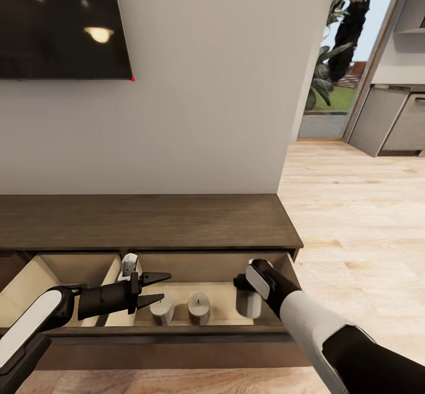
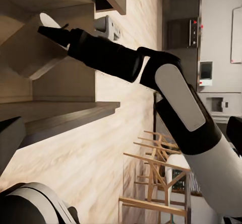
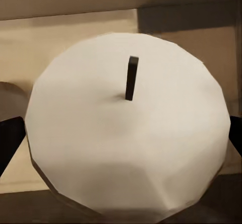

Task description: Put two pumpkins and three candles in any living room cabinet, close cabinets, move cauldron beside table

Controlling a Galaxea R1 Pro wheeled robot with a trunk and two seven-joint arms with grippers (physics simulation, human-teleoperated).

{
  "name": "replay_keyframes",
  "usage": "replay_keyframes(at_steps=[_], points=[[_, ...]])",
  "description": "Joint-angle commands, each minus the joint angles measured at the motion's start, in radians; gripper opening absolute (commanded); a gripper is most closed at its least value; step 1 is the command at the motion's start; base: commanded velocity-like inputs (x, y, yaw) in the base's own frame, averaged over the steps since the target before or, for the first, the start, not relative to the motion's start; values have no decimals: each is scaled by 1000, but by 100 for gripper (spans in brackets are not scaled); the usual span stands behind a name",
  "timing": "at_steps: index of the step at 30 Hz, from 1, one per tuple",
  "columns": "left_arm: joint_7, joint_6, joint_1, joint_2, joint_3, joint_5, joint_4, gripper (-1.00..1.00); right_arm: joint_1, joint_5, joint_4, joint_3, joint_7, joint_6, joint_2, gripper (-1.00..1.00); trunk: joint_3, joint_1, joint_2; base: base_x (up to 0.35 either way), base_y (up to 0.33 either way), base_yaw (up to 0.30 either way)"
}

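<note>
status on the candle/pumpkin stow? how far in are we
Done: two candles already stand in the open right drawer of the cabinet.

In hand: the right gripper holds the third candle inside that drawer, fingers either side; whether it rests on the bottom is unclear. The left gripper hovers open nearby.

Left: release, stow both pumpkins, shut both drawers, place the cauldron by the table.

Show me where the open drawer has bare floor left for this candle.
Free: the strip between the middle candle and the candle at the right gripper. Beyond the divider, the left compartment looks bare. Crowded: around the left candle, close under the left gripper.
</note>
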Motion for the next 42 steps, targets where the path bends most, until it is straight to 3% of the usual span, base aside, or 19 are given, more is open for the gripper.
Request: replay_keyframes(at_steps=[1,4,8,12,16,18,23,33,38,42], points=[[10,1,-1,1,-1,11,-1,100,-3,-22,-2,8,-17,9,-1,100,-1,0,0,0,0,0],[10,1,-1,1,-1,11,-1,100,-19,-60,-3,8,-41,31,0,100,-1,0,0,0,0,0],[10,1,-1,1,-1,11,-1,100,-43,-69,-1,8,-47,52,0,100,-1,0,0,0,0,0],[10,1,-1,1,-1,11,-1,100,-84,-74,1,4,-48,119,0,100,-1,0,0,0,0,0],[10,1,-1,1,-1,11,-1,100,-137,-108,24,-32,-55,215,0,100,-1,0,0,0,0,0],[10,1,-1,1,-1,11,-1,100,-177,-120,87,-57,-85,245,0,100,-1,0,0,0,0,0],[10,1,-1,1,-1,11,-1,100,-212,-147,159,-83,-113,248,0,100,-1,0,0,0,0,0],[10,1,-1,1,-1,11,-1,100,-215,-146,166,-81,-111,153,0,100,-1,0,0,0,0,0],[10,1,-1,1,-1,11,-1,100,-213,-129,168,-63,-103,-50,0,100,-1,0,0,0,0,0],[10,1,-1,1,-1,11,-1,100,-207,-114,172,-6,-75,-200,0,100,-1,0,0,0,0,0]])
